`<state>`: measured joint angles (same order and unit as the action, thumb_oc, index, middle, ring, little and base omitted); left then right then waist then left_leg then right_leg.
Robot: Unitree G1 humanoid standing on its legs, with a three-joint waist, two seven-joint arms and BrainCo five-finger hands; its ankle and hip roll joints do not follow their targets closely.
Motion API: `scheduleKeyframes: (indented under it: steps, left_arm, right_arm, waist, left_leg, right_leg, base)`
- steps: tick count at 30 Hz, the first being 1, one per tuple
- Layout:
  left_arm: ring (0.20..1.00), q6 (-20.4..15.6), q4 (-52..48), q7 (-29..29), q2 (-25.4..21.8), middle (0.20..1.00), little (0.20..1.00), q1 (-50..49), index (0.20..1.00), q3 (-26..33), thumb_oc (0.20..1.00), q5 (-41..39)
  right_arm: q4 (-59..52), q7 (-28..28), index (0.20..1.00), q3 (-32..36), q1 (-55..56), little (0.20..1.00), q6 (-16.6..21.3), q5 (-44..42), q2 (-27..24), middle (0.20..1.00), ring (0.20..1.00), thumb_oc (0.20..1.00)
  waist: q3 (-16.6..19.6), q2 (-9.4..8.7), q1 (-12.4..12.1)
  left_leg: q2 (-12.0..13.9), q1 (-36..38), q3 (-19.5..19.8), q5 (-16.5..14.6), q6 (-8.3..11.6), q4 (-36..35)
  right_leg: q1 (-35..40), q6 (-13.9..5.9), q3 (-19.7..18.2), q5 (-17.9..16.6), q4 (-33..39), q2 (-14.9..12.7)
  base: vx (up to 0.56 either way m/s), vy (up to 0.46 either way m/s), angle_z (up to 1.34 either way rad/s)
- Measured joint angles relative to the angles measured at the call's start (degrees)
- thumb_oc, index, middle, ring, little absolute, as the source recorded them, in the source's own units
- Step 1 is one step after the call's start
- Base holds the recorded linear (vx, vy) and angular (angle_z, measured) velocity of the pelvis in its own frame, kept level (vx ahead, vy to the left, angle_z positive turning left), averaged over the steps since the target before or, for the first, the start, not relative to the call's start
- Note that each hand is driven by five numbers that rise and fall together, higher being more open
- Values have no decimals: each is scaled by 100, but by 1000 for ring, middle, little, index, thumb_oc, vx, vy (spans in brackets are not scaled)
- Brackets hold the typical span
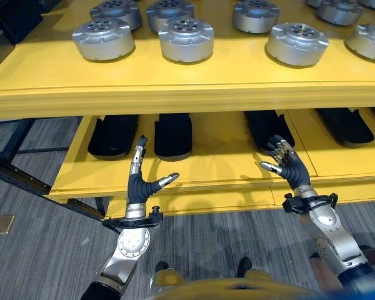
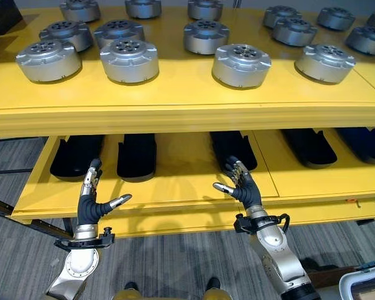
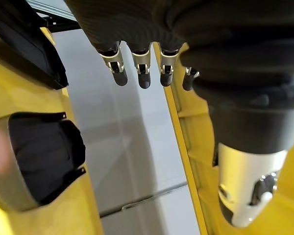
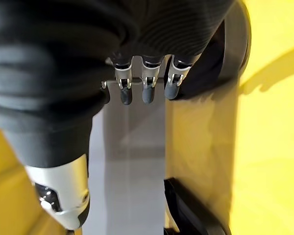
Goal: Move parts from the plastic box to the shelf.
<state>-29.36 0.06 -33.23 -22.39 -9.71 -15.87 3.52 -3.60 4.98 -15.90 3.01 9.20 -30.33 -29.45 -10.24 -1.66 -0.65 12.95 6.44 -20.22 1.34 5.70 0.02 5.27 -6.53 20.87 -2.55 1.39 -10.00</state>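
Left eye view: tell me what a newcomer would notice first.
The silver round parts spread in rows across the top of the yellow shelf. Below them, black moulded pieces line the lower level. In front, the left hand and right hand are raised, open and holding nothing.

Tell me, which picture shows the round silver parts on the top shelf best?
The right eye view: it takes in many round silver parts on the yellow top shelf, in rows. The left eye view cuts the back ones off at its edge. The left wrist view shows none of them.
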Motion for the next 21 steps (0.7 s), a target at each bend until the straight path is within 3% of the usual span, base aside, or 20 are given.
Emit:
scheduleKeyframes:
  steps: [9, 21]
  left_arm:
    - [1000, -7, 472, -469, -197, 1000, 1000, 586, 1000, -37, 1000, 288]
    - [1000, 42, 858, -568, -208, 1000, 1000, 1047, 1000, 64, 1000, 277]
  right_arm:
    - [26, -86, 1000, -280, -78, 1000, 30, 23, 271, 1000, 1000, 1000]
    - [74, -148, 1000, -278, -33, 1000, 33, 244, 418, 1000, 1000, 1000]
  waist:
    - [30, -141, -17]
    - [9, -197, 129]
  left_leg:
    - [-137, 58, -92, -68, 55, 11]
    - [-130, 59, -150, -83, 73, 100]
  right_leg:
    - [-77, -40, -132, 13, -164, -161]
    - [-143, -43, -233, -2, -247, -175]
  base:
    - [33, 10, -4]
    - [27, -12, -3]
